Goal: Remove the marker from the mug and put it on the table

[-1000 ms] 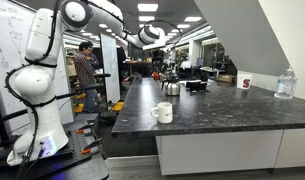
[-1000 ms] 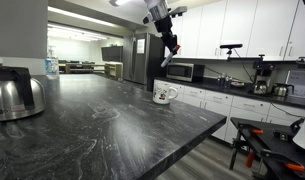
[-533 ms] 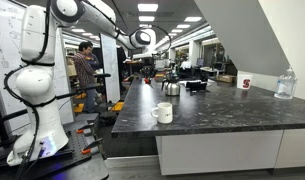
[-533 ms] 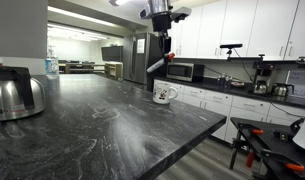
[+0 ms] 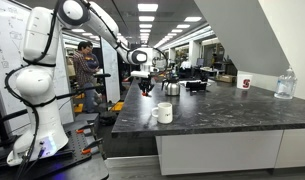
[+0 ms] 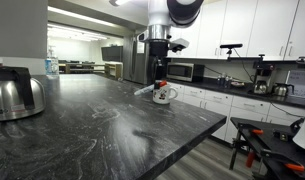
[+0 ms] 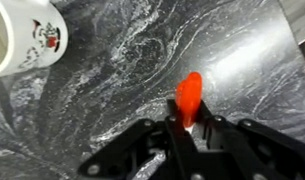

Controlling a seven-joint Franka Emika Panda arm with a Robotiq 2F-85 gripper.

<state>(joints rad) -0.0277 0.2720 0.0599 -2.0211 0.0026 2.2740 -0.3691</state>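
The marker (image 7: pixel 189 98) is already out of the mug (image 7: pixel 22 35) and pinched in the gripper (image 7: pixel 189 126), so the step in hand looks like the set-down on the table (image 7: pixel 112 90). To do it well, the arm should bring the pen low enough that its free end nearly meets the dark speckled stone before letting go. A drop from height would probably make so thin a round stick bounce or roll. The bare patch below the pen in the wrist view looks a fair target. It is apart from the mug, which lies toward the upper left corner of that view with its printed side showing. In an exterior view the gripper (image 5: pixel 144 86) hangs above the table (image 5: pixel 222 112) not far from its near end, with the mug (image 5: pixel 164 113) just beside and lower, so the release should favour the inner side of the counter over the edge. Tilting the wrist so the pen lies nearly flat first would also limit rolling. As for the hand, the two fingers are drawn close together on the white marker, gripping it near one end, and the rest of the pen pokes out beyond the fingertips. Nothing else touches the fingers, and the marker appears clear of both stone and mug.
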